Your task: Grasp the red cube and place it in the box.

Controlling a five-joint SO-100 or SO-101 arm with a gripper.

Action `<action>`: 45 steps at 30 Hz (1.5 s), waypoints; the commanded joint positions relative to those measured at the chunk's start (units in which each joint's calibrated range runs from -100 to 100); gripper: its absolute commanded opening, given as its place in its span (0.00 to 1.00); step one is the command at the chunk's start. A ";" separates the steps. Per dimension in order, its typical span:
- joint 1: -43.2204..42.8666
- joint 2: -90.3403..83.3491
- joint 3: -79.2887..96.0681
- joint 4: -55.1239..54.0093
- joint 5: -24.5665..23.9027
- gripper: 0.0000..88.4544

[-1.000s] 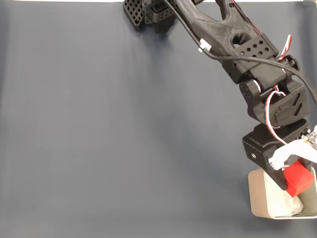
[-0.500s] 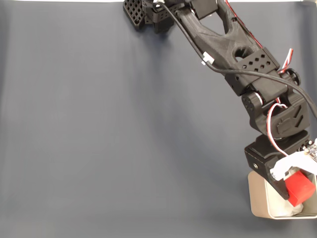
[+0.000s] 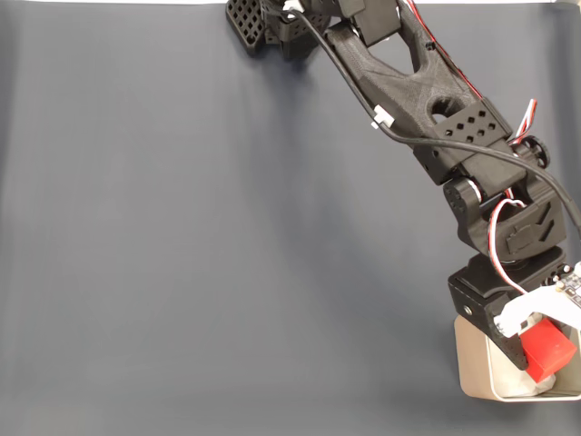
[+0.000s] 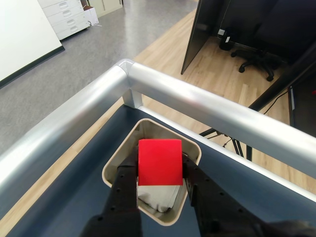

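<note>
Claw [image 4: 159, 173] clamped on the red cube [image 4: 159, 162], hanging right over the box [image 4: 114, 165] at the surface's [image 3: 227, 254] five o'clock corner in the fixed view. Best play: sink lower, stay centred over the white lining [image 4: 158, 197], then part the fingers gently.

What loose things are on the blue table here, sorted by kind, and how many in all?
Red cube: 1, held between the fingers of the gripper above the box
Beige box: 1, with white paper lining inside
Total: 2 things
</note>
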 commanded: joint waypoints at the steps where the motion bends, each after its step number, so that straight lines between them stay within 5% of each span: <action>1: 0.76 -0.20 -3.47 -1.06 0.00 0.00; 27: 1.54 0.14 -3.47 -1.55 -0.05 0.01; 37: 1.54 -0.55 -3.29 -1.55 -1.17 0.41; 45: 1.61 -0.72 -3.10 -1.80 -1.17 0.51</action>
